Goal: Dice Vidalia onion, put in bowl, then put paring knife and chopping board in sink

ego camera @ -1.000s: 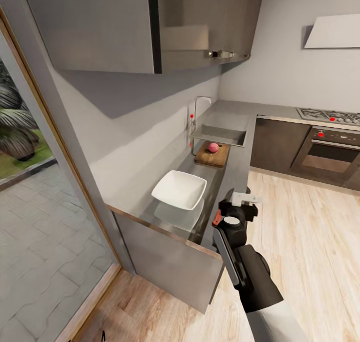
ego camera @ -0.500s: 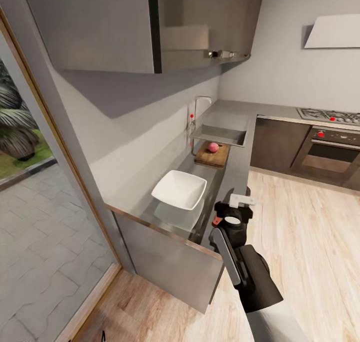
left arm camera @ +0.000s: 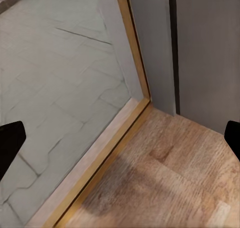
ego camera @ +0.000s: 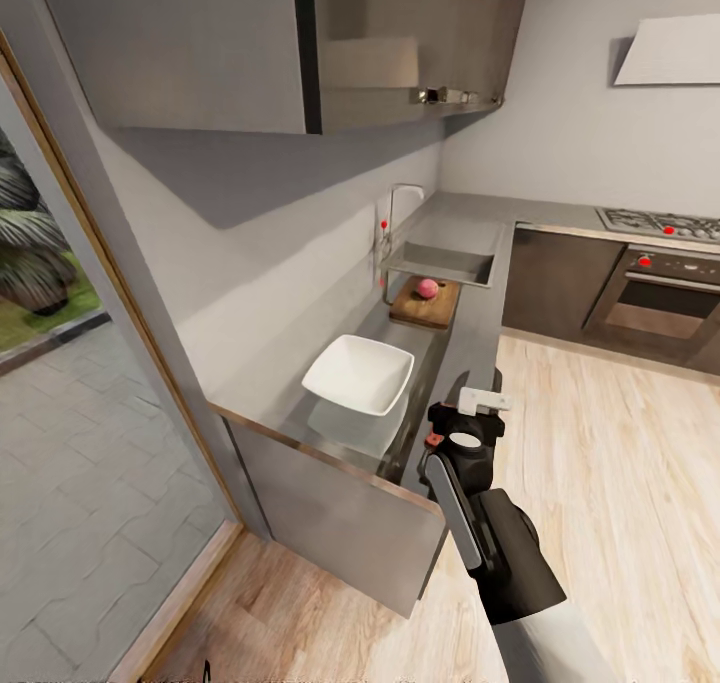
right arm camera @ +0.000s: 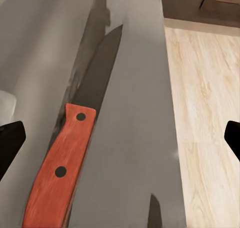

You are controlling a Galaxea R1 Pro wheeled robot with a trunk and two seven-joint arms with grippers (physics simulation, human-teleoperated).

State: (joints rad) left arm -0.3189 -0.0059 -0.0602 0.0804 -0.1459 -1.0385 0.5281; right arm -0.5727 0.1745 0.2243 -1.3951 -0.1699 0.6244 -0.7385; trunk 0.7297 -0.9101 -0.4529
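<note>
One step done: Vidalia onion (ego camera: 428, 288) whole on chopping board (ego camera: 424, 307). Left: dicing, bowl (ego camera: 359, 374), sink (ego camera: 445, 264). Right gripper (right arm camera: 120, 138) spread over paring knife (right arm camera: 70, 158) on countertop (right arm camera: 135, 138), left gripper (left arm camera: 120, 138) spread, empty.

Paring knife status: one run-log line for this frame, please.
stage: pre-grasp | paring knife: flat on countertop | right hand: open, above knife | onion: on chopping board | bowl: empty

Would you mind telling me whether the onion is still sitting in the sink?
No, the onion rests on the chopping board, which lies on the countertop beside the sink.
</note>
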